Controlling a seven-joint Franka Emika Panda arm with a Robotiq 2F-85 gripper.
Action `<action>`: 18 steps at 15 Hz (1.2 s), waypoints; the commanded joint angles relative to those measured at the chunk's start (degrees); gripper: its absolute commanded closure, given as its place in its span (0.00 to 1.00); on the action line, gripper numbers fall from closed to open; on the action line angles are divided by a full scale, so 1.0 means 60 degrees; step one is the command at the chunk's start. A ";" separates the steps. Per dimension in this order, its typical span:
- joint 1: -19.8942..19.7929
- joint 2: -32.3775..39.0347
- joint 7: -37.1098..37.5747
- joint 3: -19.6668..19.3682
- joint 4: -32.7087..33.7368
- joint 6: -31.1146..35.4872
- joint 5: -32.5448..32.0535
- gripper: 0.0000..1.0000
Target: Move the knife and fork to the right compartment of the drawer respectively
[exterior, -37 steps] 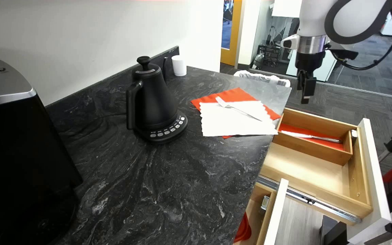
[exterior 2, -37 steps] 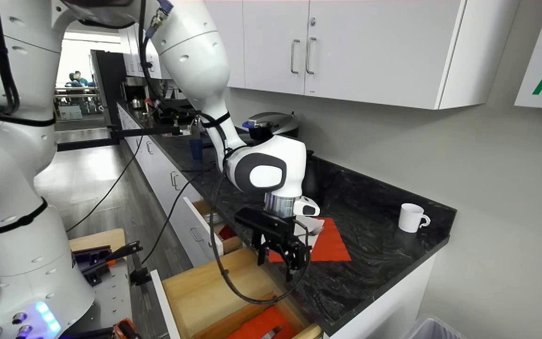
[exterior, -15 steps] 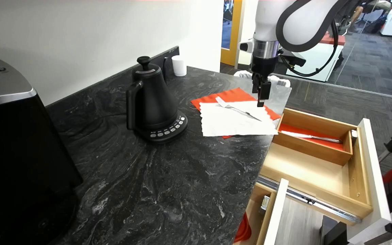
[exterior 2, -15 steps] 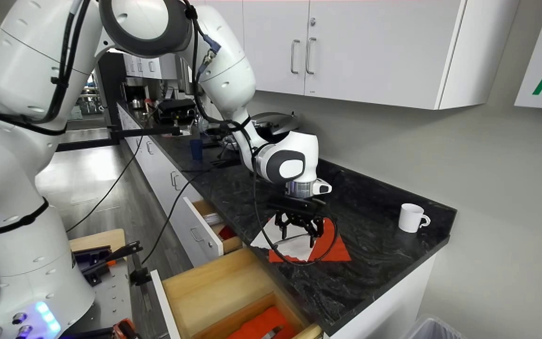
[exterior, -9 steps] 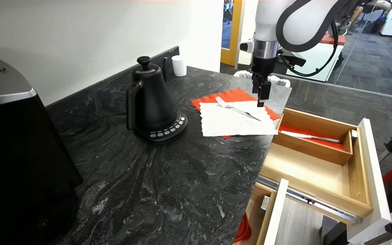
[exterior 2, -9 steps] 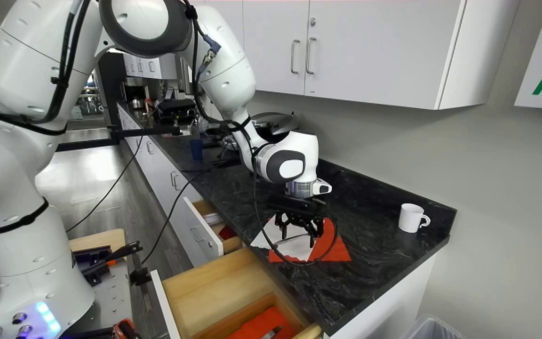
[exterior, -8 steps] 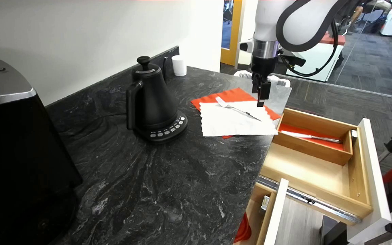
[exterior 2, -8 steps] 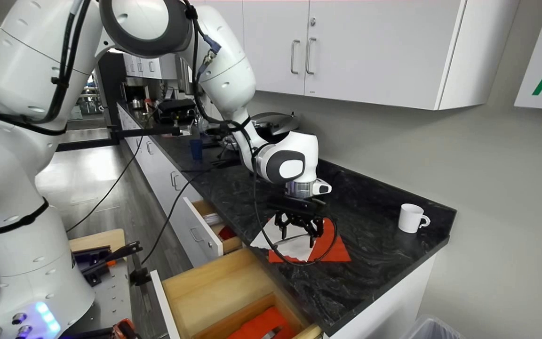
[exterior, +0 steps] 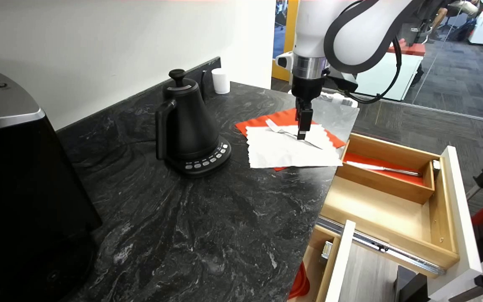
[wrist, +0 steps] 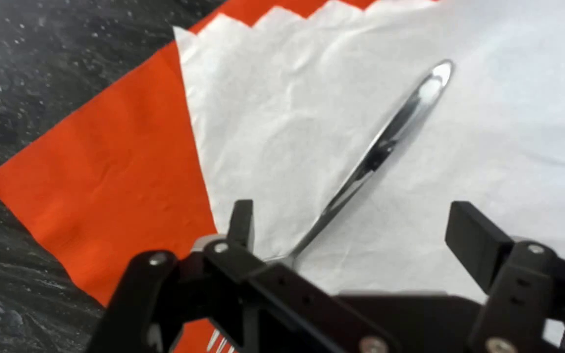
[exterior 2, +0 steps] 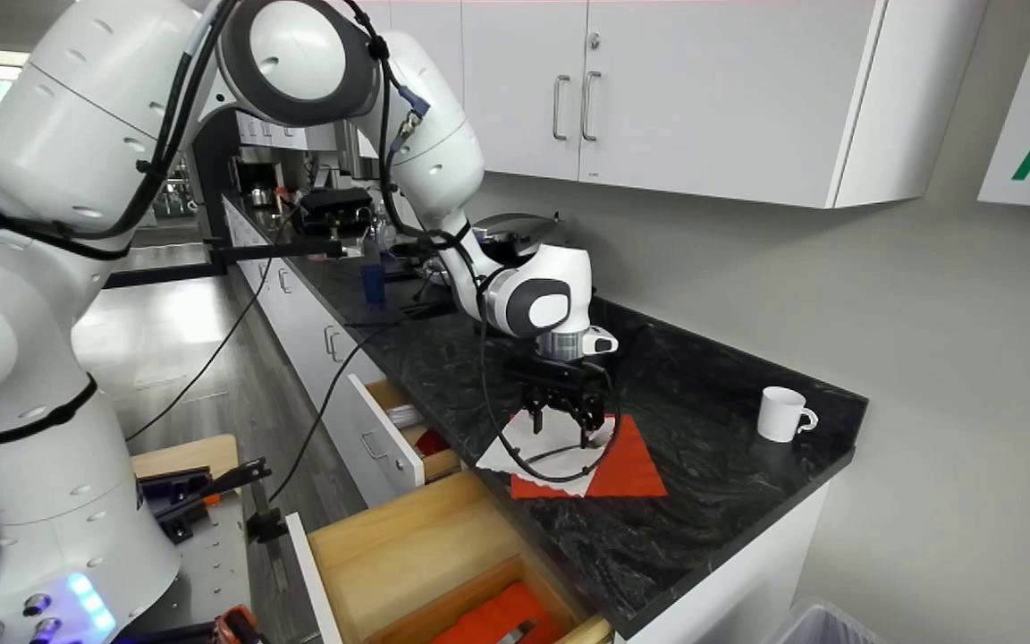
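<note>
Silver fork point(wrist: 375, 156) diag. in wrist view, tines (mostly hidden) prob. btm L, pincer point(wrist: 353, 223) spread.

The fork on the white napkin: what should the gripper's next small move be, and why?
Probably ease the open gripper down so that its fingers straddle the handle of the fork. In the wrist view the handle appears between the parted fingers, with nothing gripped; the knife already lies in the red-floored compartment, so the fork seems next.
</note>
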 commanded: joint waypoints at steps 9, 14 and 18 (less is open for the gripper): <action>0.1383 0.0522 0.4639 -0.1290 0.0612 0.0134 0.0250 0.00; 0.0899 0.0623 0.4400 -0.0925 0.0648 -0.0008 0.1010 0.00; 0.0715 0.0688 0.4255 -0.0712 0.0652 0.0023 0.1526 0.00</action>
